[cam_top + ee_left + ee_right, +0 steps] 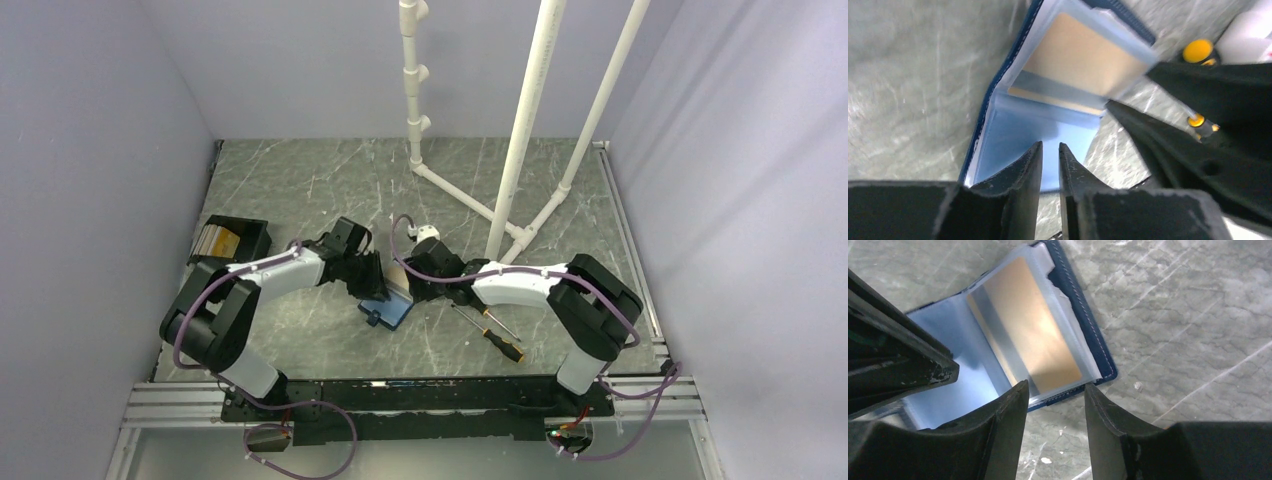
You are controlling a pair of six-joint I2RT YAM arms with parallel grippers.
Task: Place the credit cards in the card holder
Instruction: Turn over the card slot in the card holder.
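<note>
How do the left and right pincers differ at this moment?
The left pincer has its fingers almost together; the right pincer has them wider apart. Left points at an empty blue sleeve of the card holder; right at the sleeve with a credit card. Both hold nothing.

Card holder (386,313): navy-blue, folding, lies open on the grey marbled table (300,190), about mid-table and toward the near edge. Stitched navy cover faces down, and light-blue clear plastic sleeves face up. A small dark tab sticks out at its near-left side in the top view. 1 credit card (1034,337) visible: orange-tan face, with a pale silvery stripe along 1 long edge. It sits inside a clear sleeve on 1 half of the holder, within the sleeve's outline. That sleeve looks lifted off the cover; angle unclear. The other half shows plain light-blue sleeve.
</note>
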